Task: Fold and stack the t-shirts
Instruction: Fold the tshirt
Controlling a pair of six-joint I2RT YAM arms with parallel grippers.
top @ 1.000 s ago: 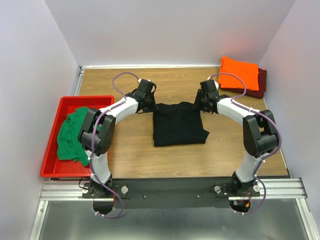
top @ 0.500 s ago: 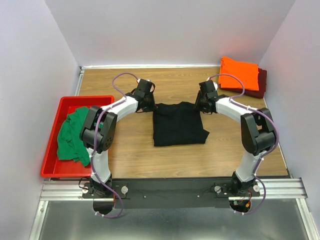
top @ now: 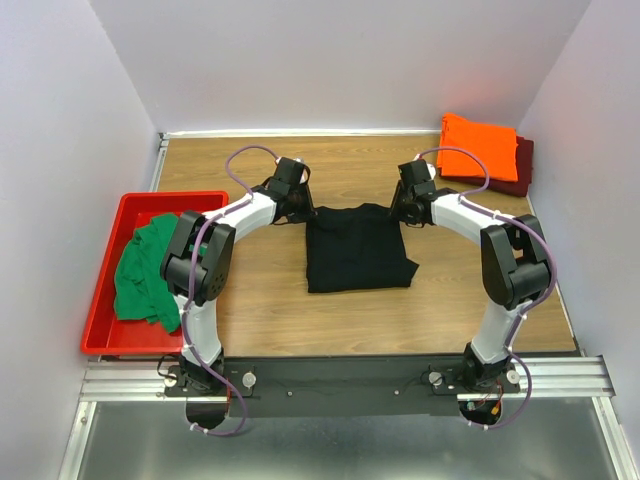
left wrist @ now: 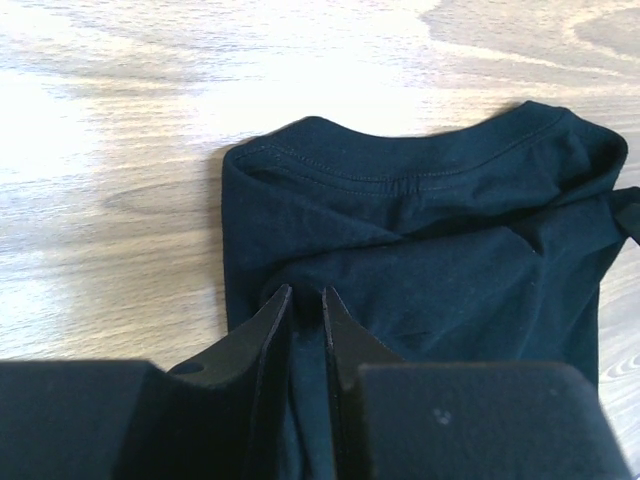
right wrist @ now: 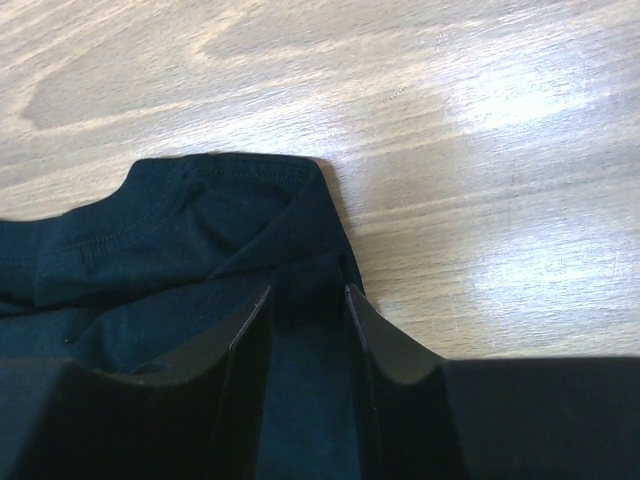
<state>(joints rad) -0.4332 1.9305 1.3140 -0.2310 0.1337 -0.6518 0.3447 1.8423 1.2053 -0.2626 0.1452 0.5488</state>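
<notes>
The black t-shirt (top: 358,255) lies folded flat in the middle of the table, collar end away from the arm bases. My left gripper (top: 296,205) is at its far left corner, jaws nearly together on a pinch of the black cloth (left wrist: 430,230); its tips (left wrist: 305,292) sit just in front of the collar. My right gripper (top: 400,207) is at the far right corner, jaws (right wrist: 307,290) a little wider apart, closing over the shirt's edge (right wrist: 170,240). The orange t-shirt (top: 478,148) lies folded on the maroon t-shirt (top: 520,165) at the back right. The green t-shirt (top: 140,270) is crumpled in the tray.
A red plastic tray (top: 170,198) stands at the table's left edge with the green shirt in it. White walls close the table at the back and sides. Bare wood shows in front of the black shirt and on both sides of it.
Both arms have shifted only slightly, elbows drawing a little inward. The grippers stay at the shirt's far corners and the shirt lies the same.
</notes>
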